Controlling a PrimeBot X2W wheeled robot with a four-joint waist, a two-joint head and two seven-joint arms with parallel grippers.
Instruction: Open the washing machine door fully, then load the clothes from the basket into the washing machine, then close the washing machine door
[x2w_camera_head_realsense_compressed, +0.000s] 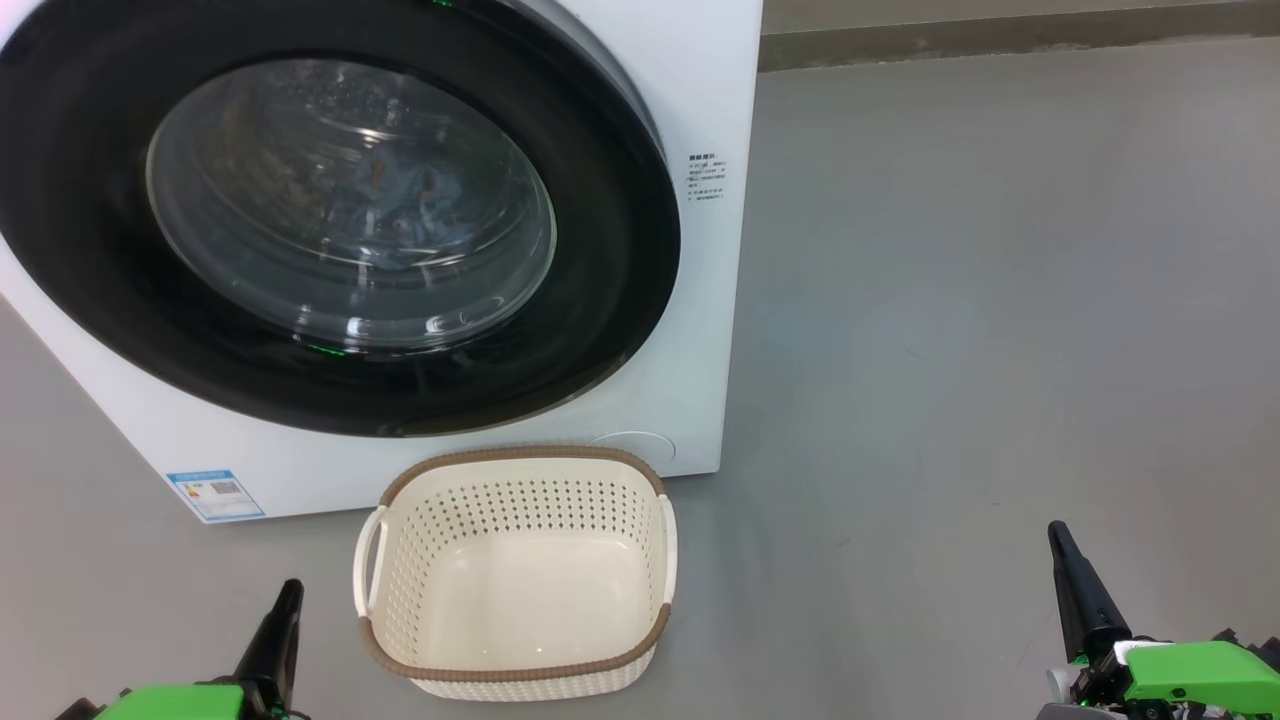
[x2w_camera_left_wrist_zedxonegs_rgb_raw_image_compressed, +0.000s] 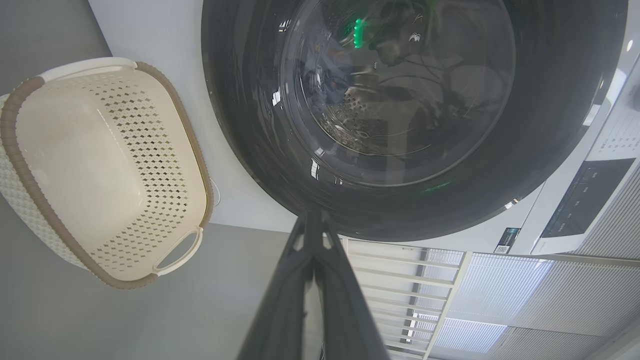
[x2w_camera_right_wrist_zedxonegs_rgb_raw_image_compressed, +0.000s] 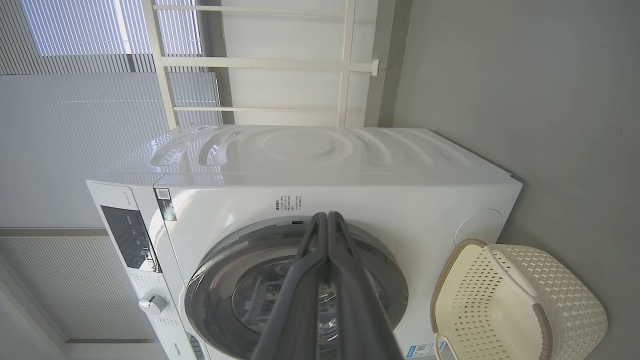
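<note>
The white washing machine (x2w_camera_head_realsense_compressed: 690, 90) stands ahead with its round black-rimmed door (x2w_camera_head_realsense_compressed: 620, 270) shut against the front. Through the glass window I make out blue clothes (x2w_camera_head_realsense_compressed: 400, 195) with orange marks inside the drum. The cream basket (x2w_camera_head_realsense_compressed: 520, 470) with a brown rim sits on the floor in front of the machine, with nothing in it. My left gripper (x2w_camera_head_realsense_compressed: 290, 590) is shut, low and left of the basket. My right gripper (x2w_camera_head_realsense_compressed: 1058, 535) is shut, low at the right, well apart from the basket. In the wrist views, the left gripper (x2w_camera_left_wrist_zedxonegs_rgb_raw_image_compressed: 314, 217) and right gripper (x2w_camera_right_wrist_zedxonegs_rgb_raw_image_compressed: 327, 216) each show their fingers pressed together.
Grey floor (x2w_camera_head_realsense_compressed: 1000, 300) spreads to the right of the machine, with a wall base (x2w_camera_head_realsense_compressed: 1000, 35) at the back. A blue label (x2w_camera_head_realsense_compressed: 215, 493) sits on the machine's lower left front. The control panel (x2w_camera_right_wrist_zedxonegs_rgb_raw_image_compressed: 127, 237) and a knob (x2w_camera_right_wrist_zedxonegs_rgb_raw_image_compressed: 151, 303) are on the machine's top band.
</note>
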